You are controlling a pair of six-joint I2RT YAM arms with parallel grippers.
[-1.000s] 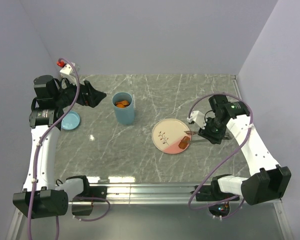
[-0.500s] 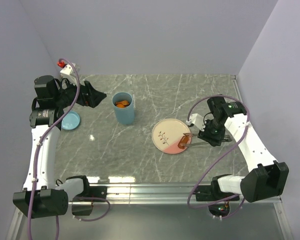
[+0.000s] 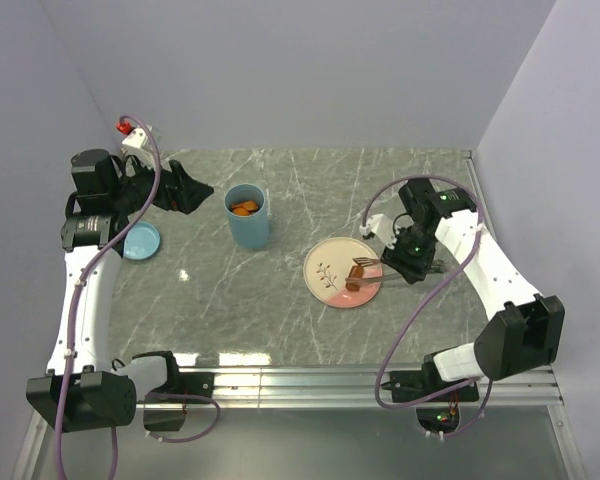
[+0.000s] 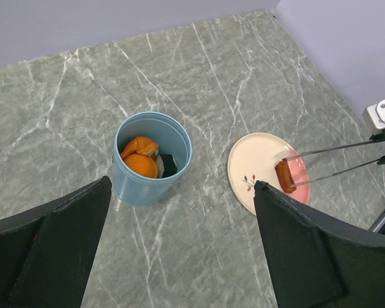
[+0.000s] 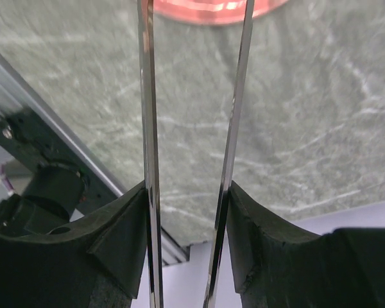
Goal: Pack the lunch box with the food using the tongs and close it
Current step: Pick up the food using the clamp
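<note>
At 10 o'clock on the table, the left gripper hangs with its fingers spread as wide as they go, holding nothing. It has not shifted over the last second. Toward 8 o'clock from it the blue lid lies flat on the stone, so the closing step is not yet done. At 4 o'clock from that gripper stands the lunch box, upright and open, with orange food and a dark piece already inside.

At 4 o'clock from the lunch box lies the pink plate, and here is the change. A second ago the brown sausage lay at the plate's 4 o'clock rim, with the tong tips only just reaching it. Now it sits between the tips of the tongs, drawn inward to 3 o'clock of the plate's middle. We cannot tell whether it hangs clear of the plate or rests on it. The right arm has swung in, its wrist moved toward 9 o'clock.

The right gripper, just off the plate's 3 o'clock edge, is clamped on the tongs, one finger pressing each slender arm.

We see no other piece on the plate, so we judge this the last one. It must travel toward 10 o'clock to the lunch box, and a slack squeeze could drop it.
</note>
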